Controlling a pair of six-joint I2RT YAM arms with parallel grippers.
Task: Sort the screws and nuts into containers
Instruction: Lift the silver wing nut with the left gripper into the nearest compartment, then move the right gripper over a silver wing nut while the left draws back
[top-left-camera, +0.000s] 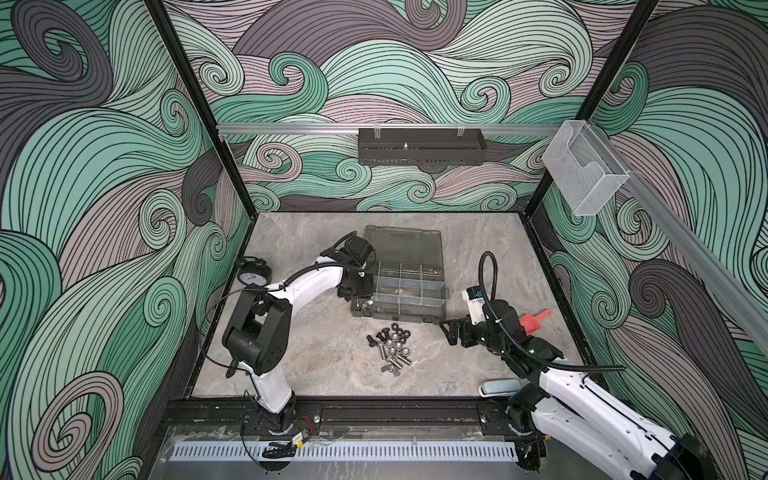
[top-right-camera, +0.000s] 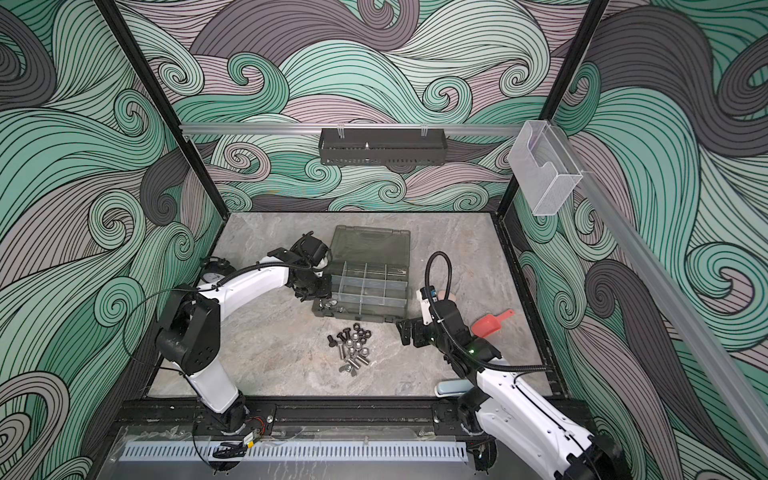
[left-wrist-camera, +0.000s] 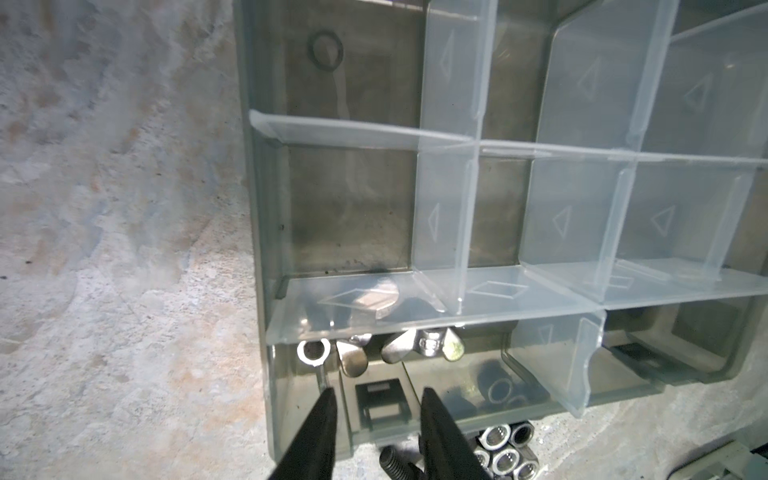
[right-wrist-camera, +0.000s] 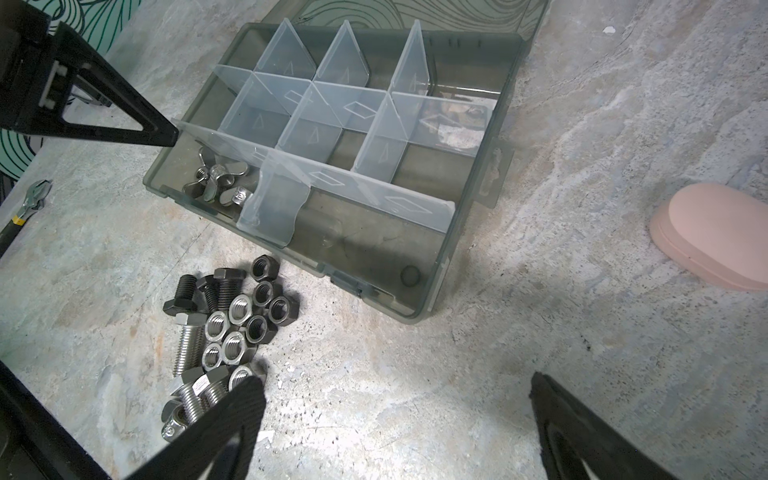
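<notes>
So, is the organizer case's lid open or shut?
Open: the lid lies flat behind the organizer case, its dividers exposed.

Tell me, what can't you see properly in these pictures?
- Alarm clock: in both top views the left arm covers part of it.
- Pink object: right wrist view, cut off by the picture edge.
- Wrench: right wrist view, handle runs off the edge.
- Silver screws: right wrist view, partly behind a finger of the right gripper.
</notes>
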